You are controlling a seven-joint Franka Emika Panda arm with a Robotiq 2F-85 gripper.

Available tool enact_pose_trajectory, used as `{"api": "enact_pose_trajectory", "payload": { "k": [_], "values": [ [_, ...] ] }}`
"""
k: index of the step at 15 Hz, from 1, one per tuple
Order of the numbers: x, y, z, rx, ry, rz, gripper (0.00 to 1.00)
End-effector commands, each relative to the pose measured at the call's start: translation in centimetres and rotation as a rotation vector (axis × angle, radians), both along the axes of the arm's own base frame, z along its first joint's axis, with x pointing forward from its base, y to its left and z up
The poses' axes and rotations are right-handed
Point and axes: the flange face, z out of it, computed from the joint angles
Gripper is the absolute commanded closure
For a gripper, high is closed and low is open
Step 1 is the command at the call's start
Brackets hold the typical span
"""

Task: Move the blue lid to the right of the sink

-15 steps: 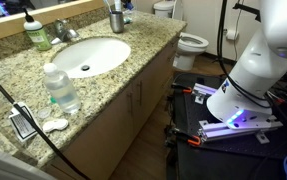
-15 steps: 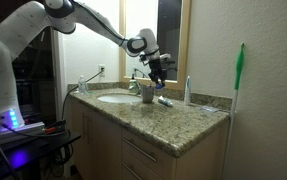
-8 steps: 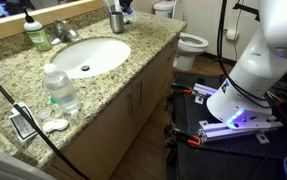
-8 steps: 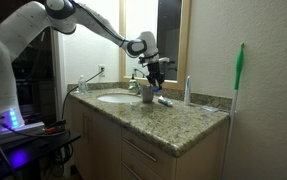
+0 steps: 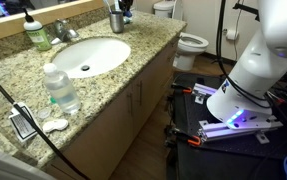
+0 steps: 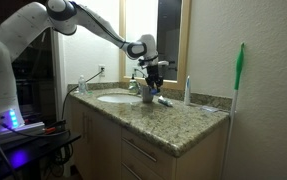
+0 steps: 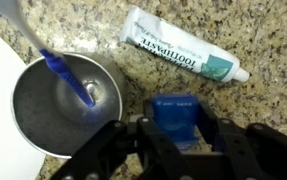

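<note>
Shifting slightly left beside the cup [image 7: 31,112], the claw [image 7: 179,136] stays closed around the blue lid [image 7: 175,112]; right of the sink [image 6: 111,97], release seems next.

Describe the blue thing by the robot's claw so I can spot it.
On the granite countertop beside the white sink, find the metal cup and the toothpaste tube. The blue lid is beside them, between the fingers of the gripper: a small bright-blue cap, unlike the thin toothbrush in the cup.

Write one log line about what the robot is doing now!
tool: holding blue lid | over: granite counter | near: metal cup, toothpaste
</note>
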Motion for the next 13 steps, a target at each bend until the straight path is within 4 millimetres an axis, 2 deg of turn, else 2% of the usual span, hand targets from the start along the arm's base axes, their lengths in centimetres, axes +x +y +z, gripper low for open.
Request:
{"api": "enact_pose_trajectory", "payload": {
  "k": [1,4,7,9,12,13],
  "values": [
    [-1.0,-0.3,-0.3,0.018,0.038,-0.02,0.24],
    [-2.6,-1.3,0.5,-0.008,0.068,-0.042,0.02],
    [-4.6,-2.9,2.7,-0.062,0.069,-0.066,0.0],
    [-6.3,-3.8,5.7,-0.095,0.036,-0.053,0.0],
    [-8.6,-3.4,12.9,-0.207,-0.068,0.079,0.0],
    [-6.4,-4.8,9.2,-0.175,-0.009,0.017,0.0]
  ]
}}
